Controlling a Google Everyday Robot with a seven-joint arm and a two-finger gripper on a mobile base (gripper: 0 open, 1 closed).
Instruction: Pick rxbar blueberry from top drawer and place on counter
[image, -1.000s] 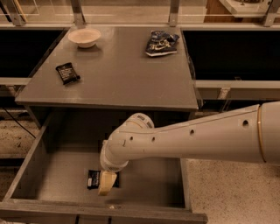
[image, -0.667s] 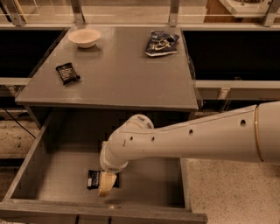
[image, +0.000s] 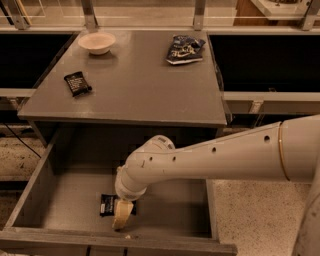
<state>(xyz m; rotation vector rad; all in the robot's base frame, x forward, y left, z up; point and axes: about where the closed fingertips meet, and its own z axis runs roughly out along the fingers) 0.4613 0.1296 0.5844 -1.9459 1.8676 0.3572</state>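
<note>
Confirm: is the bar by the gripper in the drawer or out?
In. The bar lies flat on the drawer floor; the gripper is down at its right end.

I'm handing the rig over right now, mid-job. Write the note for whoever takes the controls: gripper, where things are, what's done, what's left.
Gripper: down inside the open top drawer, at the right end of the rxbar blueberry; grasp not confirmed.
Rxbar blueberry: lying flat on the drawer floor, near the front.
Counter: holds a bowl, a black bar and a snack bag.
Done: drawer open, arm in the drawer.
Left: secure the bar, lift it out, set it on the counter.
</note>
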